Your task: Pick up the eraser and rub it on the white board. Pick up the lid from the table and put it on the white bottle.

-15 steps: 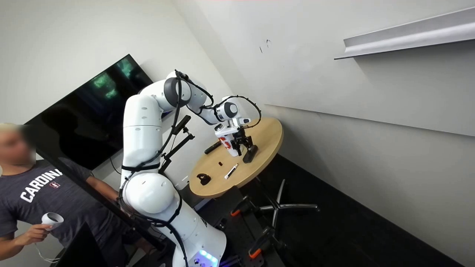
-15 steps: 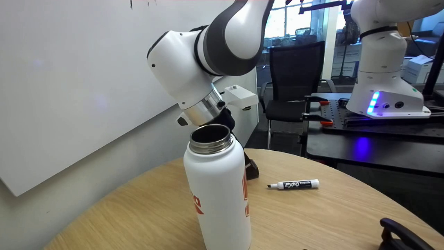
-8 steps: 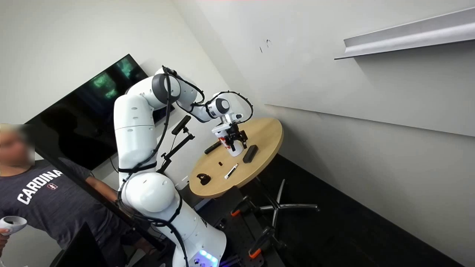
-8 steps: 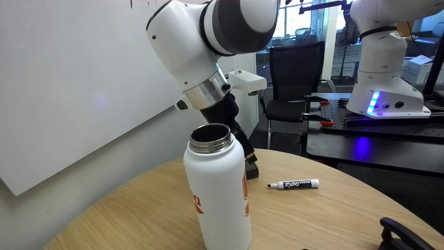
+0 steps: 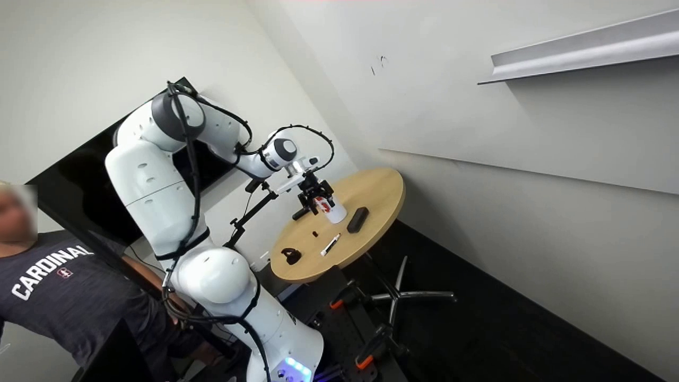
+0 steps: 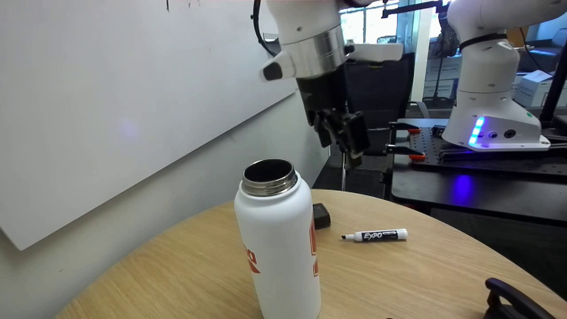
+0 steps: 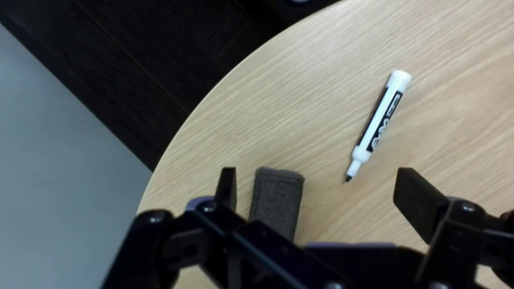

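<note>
The eraser [image 5: 358, 220], a dark block, lies flat on the round wooden table [image 5: 376, 185]; it shows partly behind the bottle in an exterior view [image 6: 321, 217] and in the wrist view [image 7: 278, 196]. My gripper [image 6: 340, 151] is open and empty, above the table and apart from the eraser. In the wrist view my gripper [image 7: 316, 176] has its fingers wide apart, with the eraser below near one finger. The white bottle [image 6: 279, 248] stands upright, its metal neck open. A dark lid with a loop handle [image 5: 291, 256] lies near the table edge. The white board [image 5: 451, 111] bears small dark scribbles.
An uncapped marker [image 7: 378, 120] lies beside the eraser. A tiny dark cap [image 5: 315, 234] lies near the marker. A dark bar [image 5: 301, 213] is behind the bottle at the table's far edge. A person [image 5: 69, 286] stands beside the robot.
My gripper has risen from close to the eraser and moved away from it, back toward the robot's base side. The eraser, bottle, marker and lid have not moved.
</note>
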Motion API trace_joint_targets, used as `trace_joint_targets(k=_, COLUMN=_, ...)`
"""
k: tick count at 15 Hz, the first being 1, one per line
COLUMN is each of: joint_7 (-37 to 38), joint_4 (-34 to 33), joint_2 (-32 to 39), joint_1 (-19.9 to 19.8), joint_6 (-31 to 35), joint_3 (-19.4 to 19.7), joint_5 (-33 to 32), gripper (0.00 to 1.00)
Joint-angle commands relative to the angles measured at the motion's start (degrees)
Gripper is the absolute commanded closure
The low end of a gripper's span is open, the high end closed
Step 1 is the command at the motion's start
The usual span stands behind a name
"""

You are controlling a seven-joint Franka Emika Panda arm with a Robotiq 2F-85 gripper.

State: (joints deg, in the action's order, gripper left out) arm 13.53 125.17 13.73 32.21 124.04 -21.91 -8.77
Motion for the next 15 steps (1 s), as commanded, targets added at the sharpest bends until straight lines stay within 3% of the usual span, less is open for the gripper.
trace_joint_targets(k=1, joint_7=-5.58, joint_4=10.59, joint_2=-12.72, joint_1=0.73, joint_6=1.31, joint_3=-5.17, joint_5=1.55, gripper=0.00)
trace_joint_targets(k=4, joint_7=-12.87, joint_4=15.53, joint_2=-20.17, joint_1=1.79, joint_6=1.98, joint_3=-9.10, joint_5=5.16, gripper=0.00)
trace_joint_targets(k=5, joint_7=-7.90, joint_4=10.19, joint_2=-13.10, joint_1=1.33, joint_6=-0.02, joint_3=-8.34, joint_5=2.92, gripper=0.00)
trace_joint_targets(k=10, joint_7=-10.93, joint_4=13.97, joint_2=-18.91, joint_1=2.03, joint_6=0.07, joint_3=-9.55, joint_5=3.78, gripper=0.00)
trace_joint_targets(k=12, joint_7=-15.92, joint_4=12.04, joint_2=-14.72, joint_1=2.83, joint_6=2.07, joint_3=-10.61, joint_5=-0.52, gripper=0.00)
trace_joint_targets(k=15, joint_7=-16.05, joint_4=11.95, joint_2=-10.86, joint_1=5.11, joint_6=6.94, joint_3=-13.67, joint_5=-5.00, gripper=0.00)
